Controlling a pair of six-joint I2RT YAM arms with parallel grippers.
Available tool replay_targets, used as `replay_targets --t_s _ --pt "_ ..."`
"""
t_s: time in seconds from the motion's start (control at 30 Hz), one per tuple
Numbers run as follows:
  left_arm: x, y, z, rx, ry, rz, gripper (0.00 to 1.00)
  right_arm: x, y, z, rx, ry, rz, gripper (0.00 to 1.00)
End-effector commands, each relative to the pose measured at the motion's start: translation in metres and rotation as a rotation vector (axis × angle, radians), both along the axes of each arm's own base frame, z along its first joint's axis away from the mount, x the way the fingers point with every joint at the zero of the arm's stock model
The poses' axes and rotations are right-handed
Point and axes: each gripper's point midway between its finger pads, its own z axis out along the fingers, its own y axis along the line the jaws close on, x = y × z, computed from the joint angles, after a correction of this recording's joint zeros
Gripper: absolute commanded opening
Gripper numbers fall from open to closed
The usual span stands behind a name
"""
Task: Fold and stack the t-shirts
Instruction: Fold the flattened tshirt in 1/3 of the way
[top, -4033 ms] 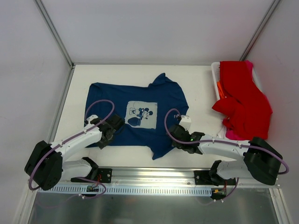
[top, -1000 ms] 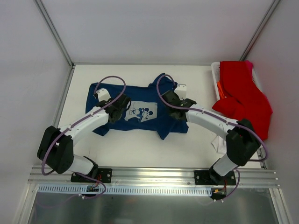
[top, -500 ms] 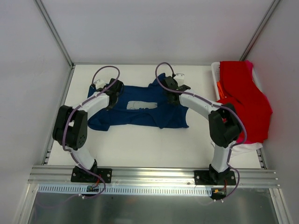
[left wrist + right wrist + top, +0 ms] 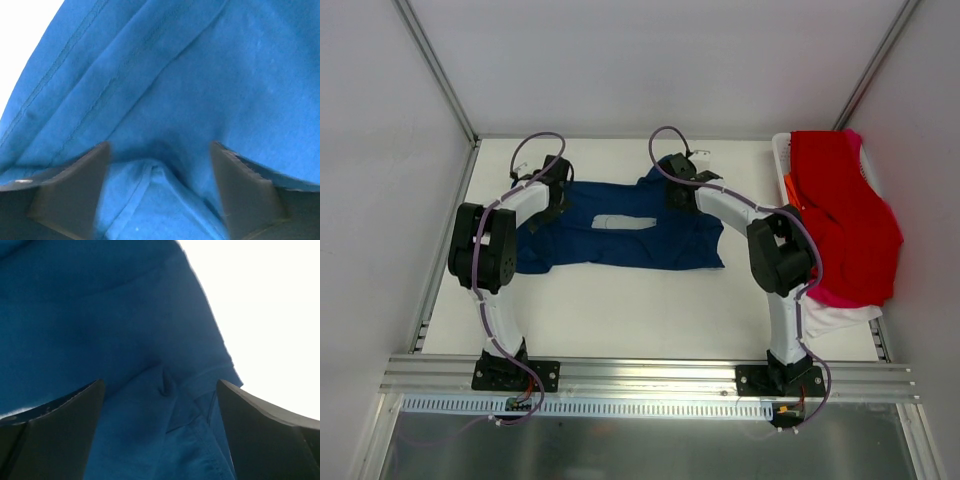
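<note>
The navy t-shirt [image 4: 620, 240] lies folded front to back in the middle of the table, with only a thin strip of its white print [image 4: 618, 222] showing. My left gripper [image 4: 552, 180] is at the shirt's far left edge and stands open, a pinched ridge of blue cloth [image 4: 150, 170] loose between its fingers [image 4: 75, 190]. My right gripper [image 4: 678, 185] is at the far right edge near the collar, also open over creased navy cloth [image 4: 160, 385]. A red t-shirt [image 4: 840, 210] drapes over the basket at the right.
The white plastic basket [image 4: 780, 150] stands at the back right corner. Pink cloth [image 4: 825, 297] and white cloth [image 4: 825, 320] hang below the red one. Metal frame posts rise at the back corners. A rail runs along the near edge.
Both arms carried the shirt's near hem up to its far edge, covering most of the print. Both grippers, shut on the cloth before, have opened and let go.
</note>
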Motion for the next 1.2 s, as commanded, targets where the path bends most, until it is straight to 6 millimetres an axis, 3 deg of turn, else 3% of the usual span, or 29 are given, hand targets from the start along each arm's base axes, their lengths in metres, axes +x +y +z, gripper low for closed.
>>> replay_targets --t_s 0.0,0.1,0.13,0.2,0.23,0.27,0.3,0.33,0.37,0.4,0.43,0.47,0.53,0.57,0.73,0.97,1.17 --pt "0.018 0.003 0.018 -0.004 -0.038 -0.027 0.86 0.009 -0.010 0.037 -0.029 -0.064 -0.026 0.99" --pt "0.016 0.004 0.045 -0.004 -0.094 -0.037 0.89 0.001 -0.019 0.060 -0.040 -0.091 -0.039 0.99" --pt "0.013 0.004 0.053 -0.005 -0.108 -0.041 0.89 -0.004 -0.021 0.076 -0.026 -0.115 -0.042 0.99" --pt "0.003 0.001 0.082 -0.024 -0.173 -0.057 0.89 -0.018 -0.030 0.084 -0.045 -0.123 -0.052 0.99" --pt "-0.004 -0.005 0.107 -0.039 -0.233 -0.077 0.88 -0.027 -0.031 0.104 -0.025 -0.162 -0.052 1.00" --pt "-0.016 -0.008 0.104 -0.041 -0.224 -0.091 0.88 -0.034 -0.034 0.110 -0.020 -0.181 -0.065 0.99" --pt "-0.025 -0.012 0.109 -0.044 -0.236 -0.104 0.88 -0.047 -0.040 0.103 -0.036 -0.165 -0.064 0.99" --pt "-0.036 -0.021 0.123 -0.055 -0.272 -0.133 0.89 -0.056 -0.039 0.105 -0.030 -0.172 -0.059 0.99" --pt "-0.052 -0.022 0.109 -0.051 -0.236 -0.144 0.89 -0.066 -0.042 0.119 -0.003 -0.207 -0.071 1.00" --pt "-0.062 -0.025 0.107 -0.058 -0.230 -0.151 0.89 -0.074 -0.044 0.116 0.001 -0.204 -0.073 1.00" --pt "-0.076 -0.028 0.106 -0.083 -0.222 -0.148 0.90 -0.089 -0.046 0.104 -0.012 -0.178 -0.060 0.99" --pt "-0.092 -0.028 0.088 -0.095 -0.173 -0.149 0.90 -0.097 -0.048 0.109 0.015 -0.195 -0.069 1.00" --pt "-0.110 -0.034 0.076 -0.139 -0.144 -0.142 0.89 -0.118 -0.050 0.090 0.002 -0.158 -0.055 0.99" --pt "-0.125 -0.034 0.059 -0.136 -0.098 -0.146 0.88 -0.125 -0.051 0.085 0.009 -0.149 -0.054 0.99" --pt "-0.158 -0.042 0.022 -0.180 -0.003 -0.134 0.85 -0.158 -0.057 0.066 0.033 -0.123 -0.060 1.00" --pt "-0.171 -0.044 0.007 -0.164 0.029 -0.110 0.81 -0.185 -0.071 0.051 0.022 -0.109 -0.060 0.99" --pt "-0.171 -0.039 0.003 -0.132 0.021 -0.078 0.78 -0.194 -0.077 0.047 0.025 -0.112 -0.060 1.00"
